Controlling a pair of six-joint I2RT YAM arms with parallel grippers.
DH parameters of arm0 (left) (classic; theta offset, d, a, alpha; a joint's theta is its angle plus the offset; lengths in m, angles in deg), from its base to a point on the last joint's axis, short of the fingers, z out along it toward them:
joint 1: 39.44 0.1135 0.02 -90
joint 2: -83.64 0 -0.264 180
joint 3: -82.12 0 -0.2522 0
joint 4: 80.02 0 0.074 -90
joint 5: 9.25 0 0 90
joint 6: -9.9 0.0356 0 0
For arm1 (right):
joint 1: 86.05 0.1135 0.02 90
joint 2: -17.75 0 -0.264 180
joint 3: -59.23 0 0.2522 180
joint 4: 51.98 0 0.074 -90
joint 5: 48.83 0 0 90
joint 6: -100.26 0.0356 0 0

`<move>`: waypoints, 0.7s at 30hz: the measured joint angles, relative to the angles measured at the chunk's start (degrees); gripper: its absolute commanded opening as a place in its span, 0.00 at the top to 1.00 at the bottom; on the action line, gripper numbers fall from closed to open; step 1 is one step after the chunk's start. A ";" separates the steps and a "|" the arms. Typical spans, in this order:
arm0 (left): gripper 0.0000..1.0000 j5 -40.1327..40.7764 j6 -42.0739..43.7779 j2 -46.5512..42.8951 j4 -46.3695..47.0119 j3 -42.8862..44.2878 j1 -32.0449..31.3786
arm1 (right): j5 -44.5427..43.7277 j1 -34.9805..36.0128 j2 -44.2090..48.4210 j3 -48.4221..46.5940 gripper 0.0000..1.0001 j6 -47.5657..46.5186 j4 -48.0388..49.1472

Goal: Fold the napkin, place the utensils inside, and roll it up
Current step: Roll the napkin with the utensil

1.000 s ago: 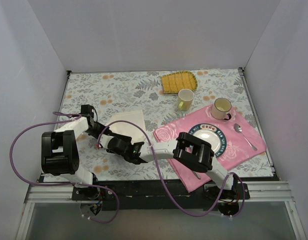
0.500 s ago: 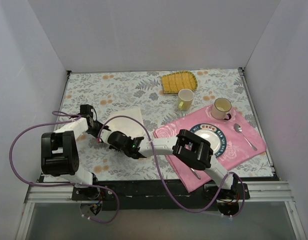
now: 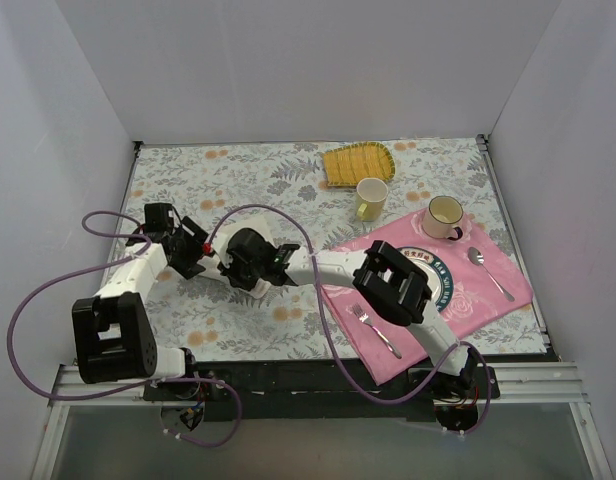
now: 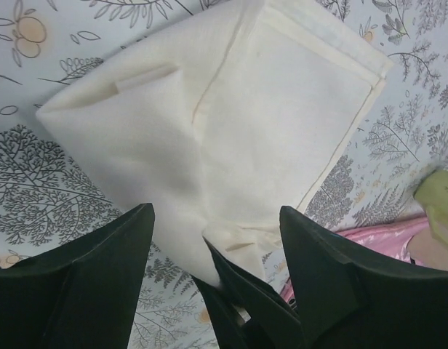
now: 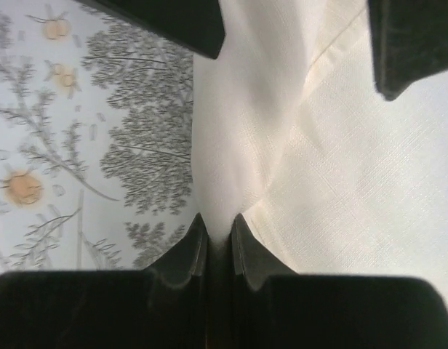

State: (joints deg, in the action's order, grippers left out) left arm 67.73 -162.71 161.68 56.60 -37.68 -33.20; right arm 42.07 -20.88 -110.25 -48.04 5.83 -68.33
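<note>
Clenching a fold of the napkin (image 4: pixel 231 123), the right end effector (image 5: pixel 219 225) should lay it over squarely while the left end effector (image 4: pixel 217 218) hovers released.

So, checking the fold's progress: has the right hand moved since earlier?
Yes. The right hand moved farther out, toward the yellow mat, pinching the napkin.

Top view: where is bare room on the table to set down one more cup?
Bare tablecloth lies at the far left, left of the yellow ribbed mat, and along the near edge between the left arm and the pink placemat. Crowded: left pincer and right pincer at the napkin; the placemat carries plate, mug, spoon, fork.
</note>
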 measured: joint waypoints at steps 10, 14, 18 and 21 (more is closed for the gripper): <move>0.29 4.11 0.46 -8.33 -0.44 -2.10 1.68 | 22.12 -6.54 -0.44 3.13 0.99 12.90 3.52; 0.31 5.05 1.14 -10.86 -0.57 -1.90 1.68 | 28.57 -9.29 -0.44 6.64 0.99 18.38 8.83; 0.36 4.26 2.16 -11.15 -0.83 -1.79 1.68 | 34.29 -11.78 -0.44 11.43 0.99 25.73 16.83; 0.36 2.32 2.60 -10.80 -1.64 -1.86 1.66 | 37.75 -13.38 -0.98 13.42 0.99 31.43 20.70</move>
State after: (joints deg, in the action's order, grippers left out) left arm 70.05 -160.11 150.88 54.96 -39.54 -31.54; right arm 79.82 -34.26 -111.24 -34.62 37.26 -47.63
